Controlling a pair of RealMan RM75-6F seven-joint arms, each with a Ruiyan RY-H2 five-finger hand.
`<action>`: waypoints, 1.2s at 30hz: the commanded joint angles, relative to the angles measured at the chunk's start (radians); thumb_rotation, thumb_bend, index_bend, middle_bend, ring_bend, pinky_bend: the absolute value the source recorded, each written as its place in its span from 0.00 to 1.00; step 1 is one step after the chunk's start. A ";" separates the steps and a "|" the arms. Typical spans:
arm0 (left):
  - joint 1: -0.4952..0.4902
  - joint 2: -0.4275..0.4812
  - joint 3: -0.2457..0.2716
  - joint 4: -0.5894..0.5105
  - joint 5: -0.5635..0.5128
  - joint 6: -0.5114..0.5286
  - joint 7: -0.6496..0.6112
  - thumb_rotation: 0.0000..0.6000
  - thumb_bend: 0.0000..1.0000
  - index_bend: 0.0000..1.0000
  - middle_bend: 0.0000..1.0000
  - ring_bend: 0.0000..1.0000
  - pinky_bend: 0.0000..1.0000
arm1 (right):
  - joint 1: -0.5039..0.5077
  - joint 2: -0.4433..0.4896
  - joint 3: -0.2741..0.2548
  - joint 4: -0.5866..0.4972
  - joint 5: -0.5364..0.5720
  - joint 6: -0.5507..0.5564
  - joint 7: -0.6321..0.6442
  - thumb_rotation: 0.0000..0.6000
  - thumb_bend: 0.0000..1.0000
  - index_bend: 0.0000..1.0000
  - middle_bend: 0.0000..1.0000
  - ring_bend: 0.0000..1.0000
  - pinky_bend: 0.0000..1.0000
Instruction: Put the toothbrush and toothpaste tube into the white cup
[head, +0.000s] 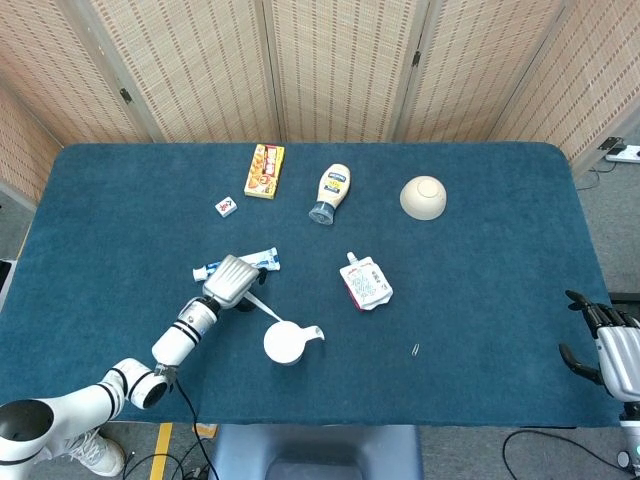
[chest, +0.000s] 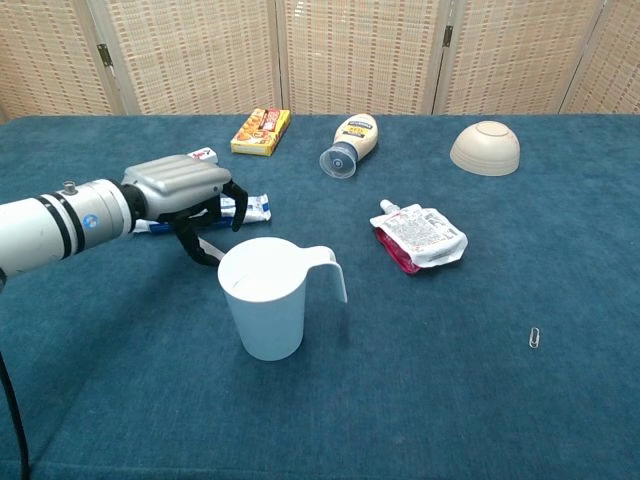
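My left hand hangs over the blue worktop just left of the white cup, its dark fingers curled down around the white toothbrush. From the head view the brush slants out from under my palm toward the cup's rim, its far end close beside the cup; I grasp it by the handle. The toothpaste tube lies flat on the worktop just behind my hand, partly hidden by it. The cup stands upright with its handle pointing right.

My right hand hangs above the far right edge of the worktop, well apart from everything, fingers spread and grasping nothing.

Further back lie a red pouch, a mayonnaise bottle on its side, an upturned bowl and a yellow box.
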 joint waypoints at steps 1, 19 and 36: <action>0.000 0.013 0.010 -0.036 0.010 0.002 -0.005 1.00 0.19 0.50 0.93 0.89 0.87 | -0.001 -0.001 -0.001 0.002 0.000 -0.001 0.001 1.00 0.23 0.15 0.31 0.26 0.29; -0.022 0.034 0.028 -0.091 -0.011 -0.061 0.001 1.00 0.33 0.50 0.94 0.91 0.87 | -0.009 -0.003 0.000 0.010 -0.004 0.010 0.011 1.00 0.23 0.15 0.31 0.26 0.29; -0.032 0.021 0.032 -0.088 -0.021 -0.071 0.006 1.00 0.39 0.53 0.95 0.91 0.87 | -0.019 -0.004 0.001 0.016 -0.002 0.019 0.019 1.00 0.23 0.15 0.31 0.26 0.29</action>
